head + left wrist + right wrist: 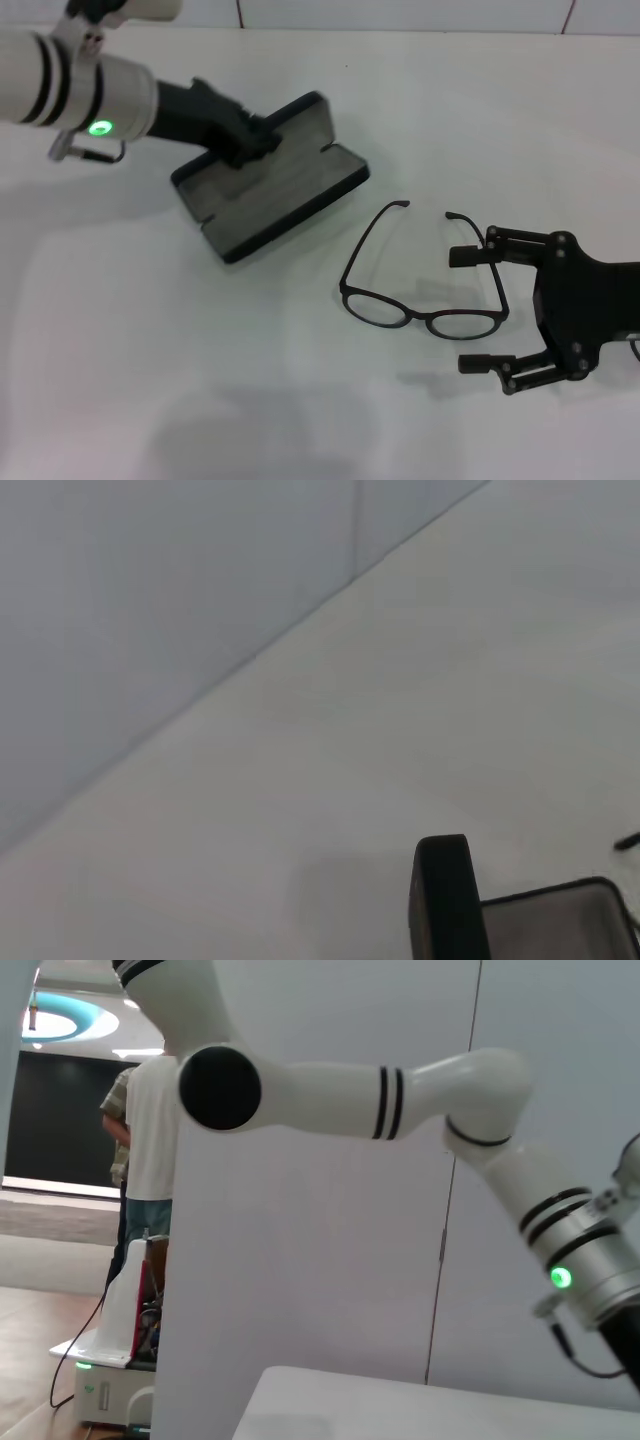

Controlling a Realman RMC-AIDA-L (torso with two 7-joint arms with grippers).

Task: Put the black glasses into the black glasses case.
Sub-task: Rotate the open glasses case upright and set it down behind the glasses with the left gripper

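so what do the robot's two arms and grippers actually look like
The left arm is a glossy white cylinder with black bands and a green light, ending in the black left gripper. The right gripper is matt black, with slim linkage fingers.

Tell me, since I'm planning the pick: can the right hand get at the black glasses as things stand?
Probably yes. The right hand is open well above the black glasses, nothing between them.

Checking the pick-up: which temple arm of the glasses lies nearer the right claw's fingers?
The temple arm on the robot's right side of the black glasses. It lies well below the open right claw's fingers; the other temple arm, nearer the black glasses case, lies farther away.
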